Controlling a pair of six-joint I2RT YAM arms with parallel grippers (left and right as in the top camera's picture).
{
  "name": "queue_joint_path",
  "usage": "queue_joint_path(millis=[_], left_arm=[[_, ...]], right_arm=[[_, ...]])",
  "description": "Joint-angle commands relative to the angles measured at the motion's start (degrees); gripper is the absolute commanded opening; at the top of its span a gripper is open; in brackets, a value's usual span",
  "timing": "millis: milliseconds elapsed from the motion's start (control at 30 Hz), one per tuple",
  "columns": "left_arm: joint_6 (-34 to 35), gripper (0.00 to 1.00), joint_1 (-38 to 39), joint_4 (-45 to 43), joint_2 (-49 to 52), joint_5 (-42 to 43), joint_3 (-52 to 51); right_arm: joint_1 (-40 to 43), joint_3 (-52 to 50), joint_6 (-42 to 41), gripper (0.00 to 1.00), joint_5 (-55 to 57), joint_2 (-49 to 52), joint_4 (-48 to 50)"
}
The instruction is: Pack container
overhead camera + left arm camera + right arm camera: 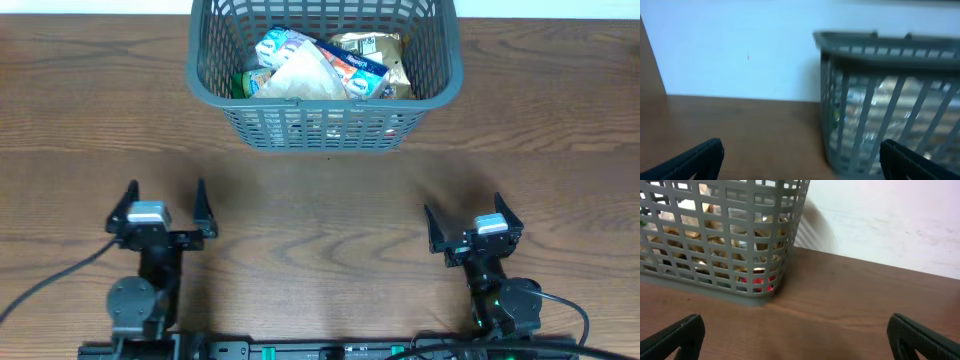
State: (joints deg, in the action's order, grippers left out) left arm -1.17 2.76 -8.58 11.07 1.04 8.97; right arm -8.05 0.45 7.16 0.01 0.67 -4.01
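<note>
The container [443, 80] is a grey-blue slotted basket at the far middle of the table. It holds several snack packets [320, 66]. Its lattice wall shows in the left wrist view [880, 110] and in the right wrist view [715, 245], with packets visible through the slots. My left gripper [166, 196] is open and empty near the front left, well short of the basket. My right gripper [463, 212] is open and empty near the front right. In both wrist views the fingertips [800, 160] [797, 337] stand wide apart over bare wood.
The brown wooden table [320, 230] stretches between the grippers and the basket. A pale wall [890, 220] rises behind the table's far edge. Cables [50, 285] trail from the arm bases at the front.
</note>
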Motion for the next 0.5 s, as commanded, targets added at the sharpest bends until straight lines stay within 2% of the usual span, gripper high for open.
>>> queue_joint_path(millis=[0,100,267,467], left_arm=[[-1.8,0.98,-0.2,-2.3,-3.6,-1.2,-5.6],[-1.8,0.98,-0.2,-2.3,-6.9,-1.1,-8.7],[-4.3,0.98,-0.2,4.2,-10.8,-1.1,-8.7],[-4.1,0.98,0.0,12.9,-11.0,0.2,-8.7]], right_arm=[[0.1,-0.2,0.8,0.99,-0.2,-0.4,-0.3],[0.1,-0.1,0.8,0.99,-0.2,-0.4,-0.3],[0.1,-0.1,0.8,0.99,-0.3,-0.4,-0.3],[0.1,-0.1,0.8,0.99,-0.2,-0.4,-0.3]])
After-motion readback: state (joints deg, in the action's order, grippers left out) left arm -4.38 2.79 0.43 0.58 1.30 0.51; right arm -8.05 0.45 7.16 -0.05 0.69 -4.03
